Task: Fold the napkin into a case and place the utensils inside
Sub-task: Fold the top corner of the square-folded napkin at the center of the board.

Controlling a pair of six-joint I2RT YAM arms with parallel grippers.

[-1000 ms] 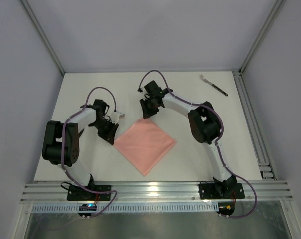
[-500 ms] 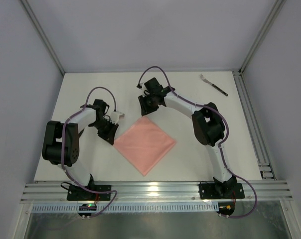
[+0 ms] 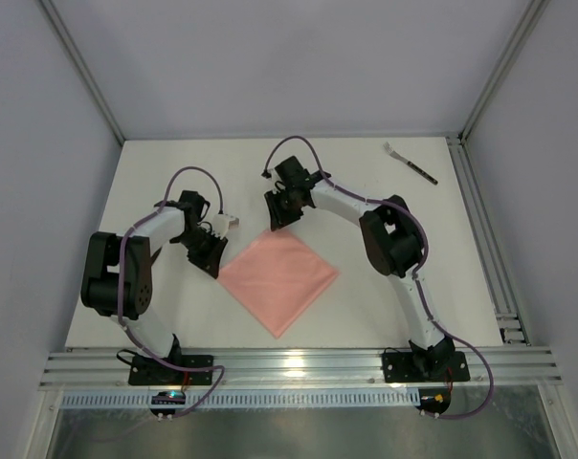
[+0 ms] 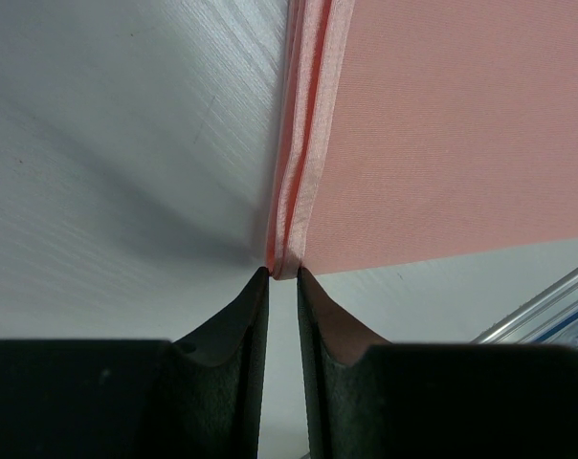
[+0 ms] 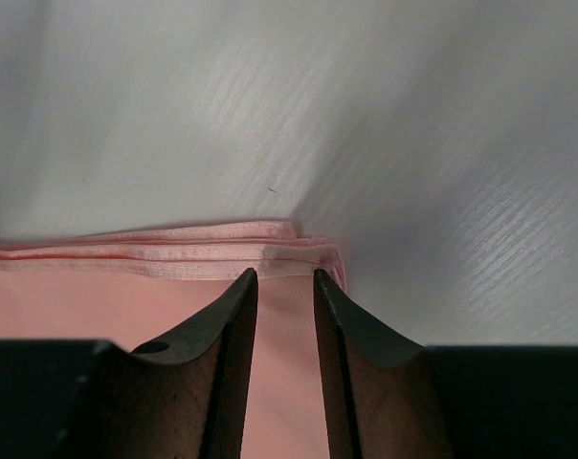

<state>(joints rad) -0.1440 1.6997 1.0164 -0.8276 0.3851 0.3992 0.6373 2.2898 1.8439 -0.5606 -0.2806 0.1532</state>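
Right claw (image 5: 284,276) is at the far corner of the napkin (image 3: 279,279), lying diamond-wise on the bench (image 3: 385,206); I read both claws as slightly parted, the left claw (image 4: 281,275) tipped at its left corner.

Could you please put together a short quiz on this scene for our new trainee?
1. Fill in: the left claw and the right claw each sit at a ___ of the napkin.
2. Where on the table does the fork lie? A far right; B near left; C centre.
3. True or false: the fork lies on the napkin.
Key: 1 corner; 2 A; 3 false.
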